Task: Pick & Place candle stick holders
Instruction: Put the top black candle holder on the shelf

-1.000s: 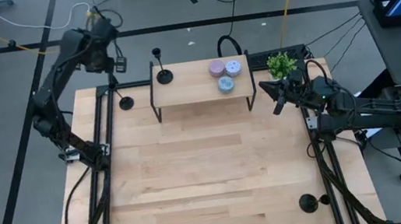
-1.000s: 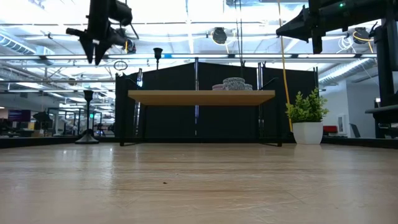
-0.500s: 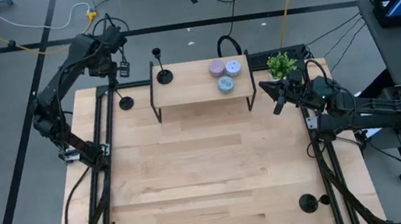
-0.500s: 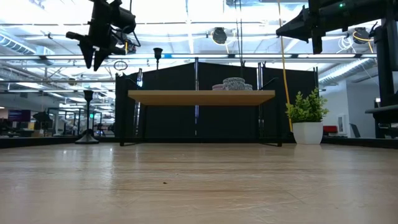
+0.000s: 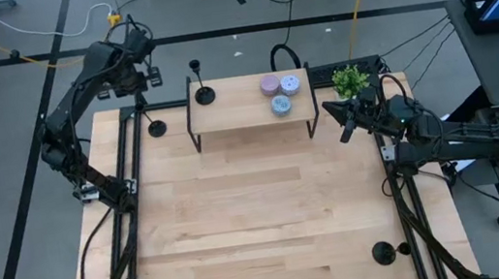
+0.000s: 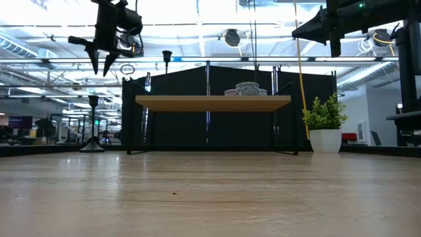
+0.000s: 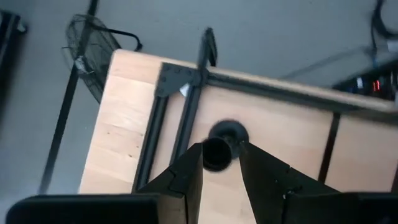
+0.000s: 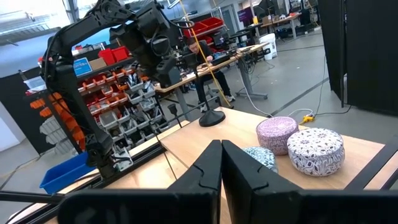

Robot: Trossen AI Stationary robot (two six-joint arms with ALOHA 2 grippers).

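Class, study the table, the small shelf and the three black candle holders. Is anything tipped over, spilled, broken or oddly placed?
Nothing stands out. One candle holder stands upright on the shelf, one upright on the table beside it, under the left claw, and one near the table's front right corner. No spill or damage shows.

We see the worktop (image 5: 262, 226) evenly and brightly lit from above, with only faint, soft shadows. In the low view, ceiling lights (image 6: 230, 36) glare white and everything against them shows as dark silhouette. The near wood is blurred there. The left wrist view is smeared, its fingers (image 7: 186, 174) soft and out of focus
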